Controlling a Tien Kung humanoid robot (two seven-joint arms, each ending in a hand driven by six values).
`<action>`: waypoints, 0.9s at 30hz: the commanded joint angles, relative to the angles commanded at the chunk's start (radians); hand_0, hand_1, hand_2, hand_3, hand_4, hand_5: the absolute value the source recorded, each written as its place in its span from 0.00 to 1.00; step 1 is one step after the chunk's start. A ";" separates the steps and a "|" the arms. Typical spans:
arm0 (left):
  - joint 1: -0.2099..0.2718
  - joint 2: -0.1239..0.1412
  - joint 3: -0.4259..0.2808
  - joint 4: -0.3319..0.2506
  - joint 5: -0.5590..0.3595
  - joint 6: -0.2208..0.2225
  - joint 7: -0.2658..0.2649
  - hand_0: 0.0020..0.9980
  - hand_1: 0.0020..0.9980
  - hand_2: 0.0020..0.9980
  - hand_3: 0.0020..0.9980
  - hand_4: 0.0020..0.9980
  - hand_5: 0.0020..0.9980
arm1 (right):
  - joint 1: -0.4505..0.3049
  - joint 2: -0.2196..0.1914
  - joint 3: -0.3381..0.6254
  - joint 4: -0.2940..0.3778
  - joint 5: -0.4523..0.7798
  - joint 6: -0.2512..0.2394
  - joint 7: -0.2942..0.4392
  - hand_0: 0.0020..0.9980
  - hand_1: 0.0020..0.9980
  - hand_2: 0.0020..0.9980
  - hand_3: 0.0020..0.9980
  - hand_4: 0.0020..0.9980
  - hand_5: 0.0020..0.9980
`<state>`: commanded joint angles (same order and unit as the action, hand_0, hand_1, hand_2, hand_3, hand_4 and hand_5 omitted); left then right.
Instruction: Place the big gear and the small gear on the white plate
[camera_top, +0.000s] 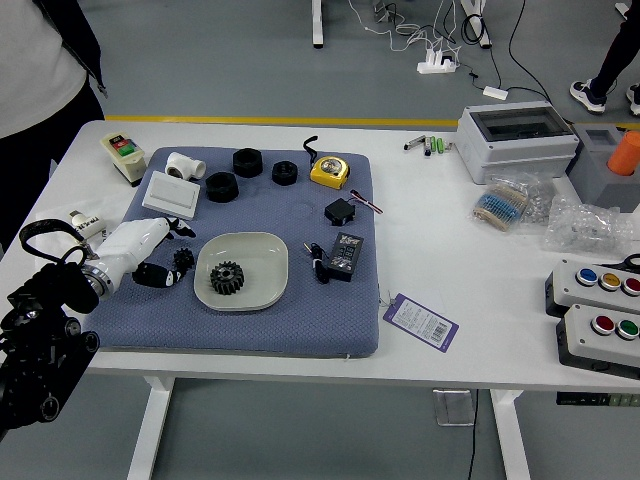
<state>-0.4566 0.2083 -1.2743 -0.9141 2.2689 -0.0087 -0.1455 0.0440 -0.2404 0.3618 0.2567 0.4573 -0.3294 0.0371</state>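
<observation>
My left hand (178, 251) reaches in from the left over the blue mat, its fingers apart and holding nothing that I can see. The small black gear (183, 258) lies on the mat between its upper fingertips and its lower, thumb-side digit; whether they touch it I cannot tell. Just right of that gear is the white plate (268, 290), with the big black gear (227, 278) resting in its left half.
Behind the plate, the mat (290, 335) holds a white box (171, 195), black rings (222, 187), a yellow tape measure (329, 171) and a black adapter (345, 256). A person (40, 80) stands at the far left, hands not visible.
</observation>
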 joint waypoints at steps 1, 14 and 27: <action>-0.001 0.000 0.000 0.001 0.000 0.000 0.000 0.61 0.62 0.63 0.64 0.70 0.00 | 0.000 0.000 0.000 0.000 0.000 0.000 0.000 0.71 0.71 0.73 0.56 0.79 0.65; 0.001 -0.002 0.001 0.015 0.000 -0.003 -0.004 0.50 0.48 0.52 0.55 0.57 0.00 | 0.002 0.001 -0.002 0.000 -0.003 0.002 -0.002 0.71 0.71 0.73 0.56 0.79 0.65; 0.001 0.001 0.000 0.011 0.000 0.018 -0.018 0.50 0.47 0.50 0.54 0.54 0.00 | -0.004 0.004 -0.004 -0.001 -0.002 0.003 -0.002 0.71 0.71 0.73 0.56 0.79 0.65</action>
<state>-0.4552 0.2095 -1.2744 -0.9032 2.2689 0.0093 -0.1638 0.0400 -0.2369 0.3573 0.2559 0.4551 -0.3259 0.0354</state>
